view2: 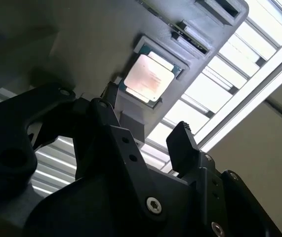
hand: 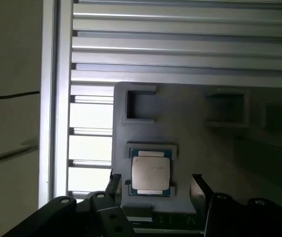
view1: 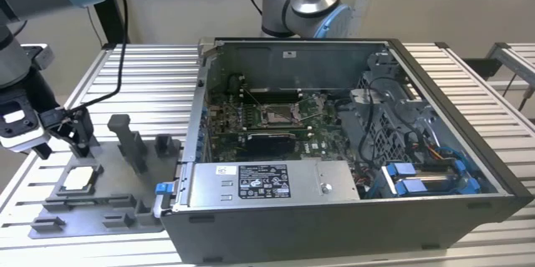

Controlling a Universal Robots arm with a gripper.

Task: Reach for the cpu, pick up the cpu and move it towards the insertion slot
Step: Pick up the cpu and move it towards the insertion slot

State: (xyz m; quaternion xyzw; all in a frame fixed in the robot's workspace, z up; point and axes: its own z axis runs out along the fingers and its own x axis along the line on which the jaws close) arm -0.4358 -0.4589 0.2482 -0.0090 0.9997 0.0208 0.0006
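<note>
The black two-fingered gripper (view1: 62,146) is hovering, fingers apart and empty, just above the flat, pale silver-beige square cpu (view1: 79,178), which is lying in a recess of the grey plastic fixture tray (view1: 50,222) at the exterior view's left. In the first wrist view the cpu is sitting squarely between the fingertips (hand: 198,186). The square silver-framed insertion slot (view1: 280,113) is lying well apart to the exterior view's right, inside the open dark computer case (view1: 334,229) standing on the ribbed aluminium table (view1: 142,85), with the case wall rising between.
</note>
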